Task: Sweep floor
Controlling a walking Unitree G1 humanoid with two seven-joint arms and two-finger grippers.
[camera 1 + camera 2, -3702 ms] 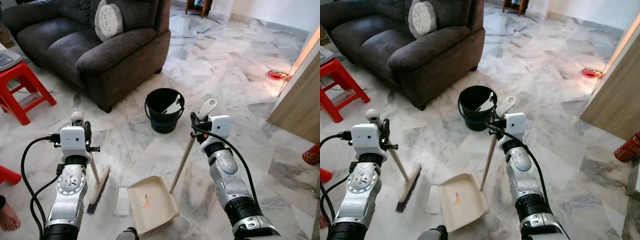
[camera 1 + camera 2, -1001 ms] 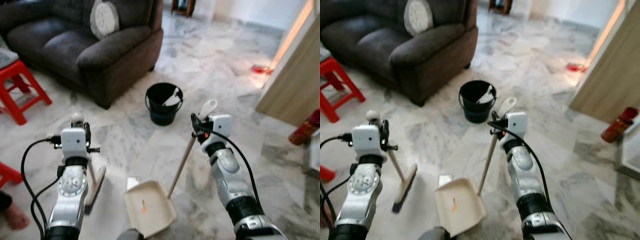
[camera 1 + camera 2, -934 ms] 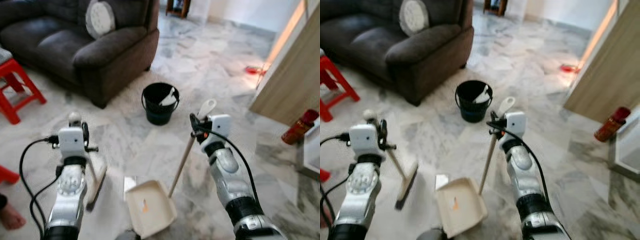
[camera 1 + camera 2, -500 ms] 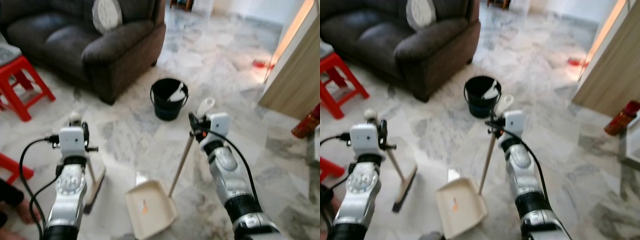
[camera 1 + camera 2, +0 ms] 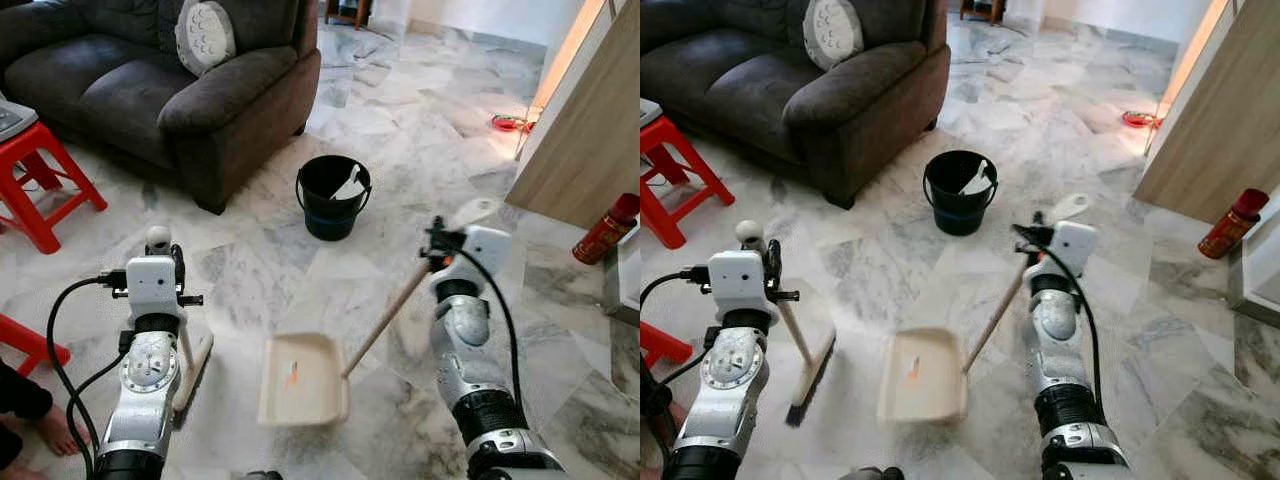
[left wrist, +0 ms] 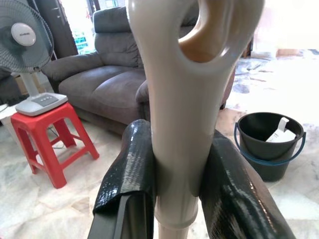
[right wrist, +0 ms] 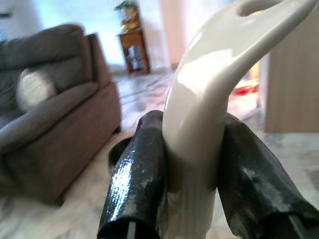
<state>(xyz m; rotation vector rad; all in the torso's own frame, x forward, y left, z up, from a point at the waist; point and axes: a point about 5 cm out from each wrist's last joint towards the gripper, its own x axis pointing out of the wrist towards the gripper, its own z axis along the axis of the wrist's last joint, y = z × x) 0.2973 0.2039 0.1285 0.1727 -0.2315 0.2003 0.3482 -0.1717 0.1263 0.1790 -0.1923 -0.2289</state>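
Left, jaws clamp near-upright broom (image 5: 190, 360), right jaws clamp slanted dustpan (image 5: 303, 380) handle

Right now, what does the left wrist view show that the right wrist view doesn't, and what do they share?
Left wrist view alone: a standing fan on a red stool, and the black bucket with something white inside. Right wrist view alone: a small wooden side table with a plant on it, and a wooden panel at the side. Shared: each gripper's two black fingers clamped on a cream handle, left on the broom handle, right on the dustpan handle, with the dark sofa behind.
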